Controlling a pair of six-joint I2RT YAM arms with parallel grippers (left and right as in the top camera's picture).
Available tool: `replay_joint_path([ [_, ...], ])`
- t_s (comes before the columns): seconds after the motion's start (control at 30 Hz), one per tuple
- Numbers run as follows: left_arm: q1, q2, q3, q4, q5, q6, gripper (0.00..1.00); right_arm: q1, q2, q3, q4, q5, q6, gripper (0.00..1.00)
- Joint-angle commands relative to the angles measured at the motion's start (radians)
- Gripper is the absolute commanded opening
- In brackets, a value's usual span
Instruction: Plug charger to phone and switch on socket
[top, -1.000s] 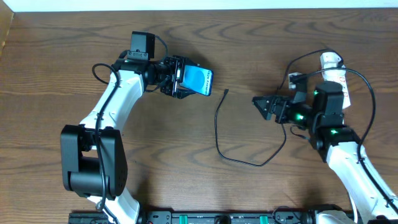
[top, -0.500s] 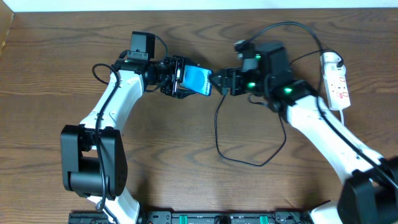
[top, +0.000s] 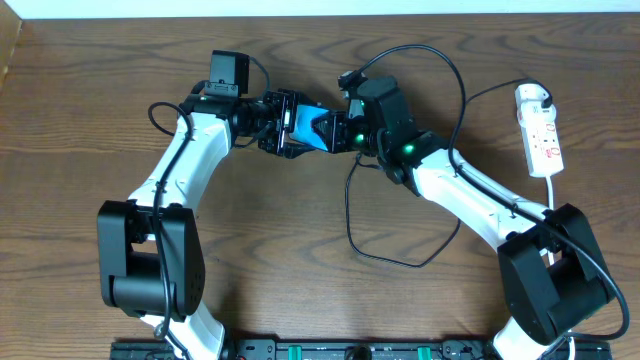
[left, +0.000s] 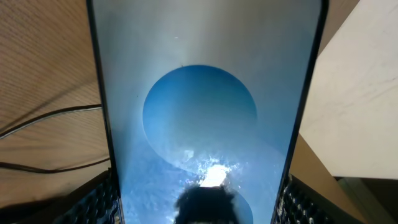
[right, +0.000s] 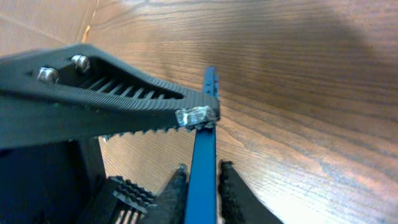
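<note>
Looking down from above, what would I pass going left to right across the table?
left end effector, gripping the phone → phone → right end effector → power strip. The charger cable is left out, since it overlaps the right arm.

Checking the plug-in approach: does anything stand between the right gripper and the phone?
Nothing visible. The right gripper is at the free end of the phone, held by the left gripper; one of its jaws touches the phone's edge.

White arm links (top: 182, 160), black joints (top: 150, 250), green lights (top: 408, 150), ribbed black jaws, silver screws (right: 46, 74) (two showing), black cables (top: 420, 46)
</note>
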Motion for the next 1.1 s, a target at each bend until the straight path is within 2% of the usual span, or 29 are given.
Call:
replay_joint_path([
  [0.0,0.004,-0.029,0.029,0.005,0.038,0.0,0.69,0.001,0.004,0.019,0.002,0.008,0.026,0.06],
  [0.03,0.004,-0.029,0.029,0.005,0.038,0.0,0.69,0.0,0.003,0.019,0.006,0.008,0.042,0.01],
  [0.1,0.004,-0.029,0.029,0.005,0.037,0.0,0.69,-0.01,0.0,0.019,0.01,-0.011,0.078,0.01],
  [0.17,0.004,-0.028,0.029,0.005,0.037,0.036,0.78,-0.035,-0.011,0.019,0.01,-0.053,0.096,0.01],
  [0.2,0.004,-0.028,0.028,0.005,0.037,0.093,0.86,-0.06,-0.024,0.019,0.003,-0.084,0.104,0.01],
  [0.27,0.004,-0.029,0.028,0.005,0.036,0.197,0.92,-0.093,-0.042,0.019,-0.015,-0.101,0.119,0.01],
  [0.4,0.004,-0.029,0.028,0.009,0.012,0.362,0.93,-0.175,-0.05,0.019,-0.024,-0.203,0.144,0.01],
  [0.5,0.004,-0.029,0.028,0.113,0.053,0.473,0.93,-0.233,-0.05,0.019,0.061,-0.263,0.234,0.01],
  [0.57,0.004,-0.029,0.028,0.215,0.105,0.472,0.93,-0.254,-0.05,0.019,0.134,-0.266,0.34,0.01],
  [0.6,0.006,-0.029,0.028,0.316,0.137,0.434,0.93,-0.26,-0.05,0.019,0.195,-0.261,0.401,0.01],
  [0.73,0.026,-0.028,0.028,0.42,0.135,0.296,0.93,-0.257,-0.05,0.019,0.373,-0.219,0.527,0.01],
  [0.83,0.052,-0.028,0.028,0.492,0.119,0.189,0.93,-0.254,-0.05,0.019,0.42,-0.198,0.665,0.01],
  [0.9,0.055,-0.028,0.028,0.57,0.119,0.171,0.93,-0.227,-0.05,0.019,0.482,-0.174,0.731,0.01],
  [1.03,0.054,-0.028,0.028,0.59,0.111,0.13,0.92,-0.179,-0.048,0.019,0.483,-0.091,0.922,0.01],
  [1.07,0.054,-0.028,0.028,0.616,0.111,0.126,0.88,-0.165,-0.048,0.019,0.484,-0.076,0.969,0.01],
])
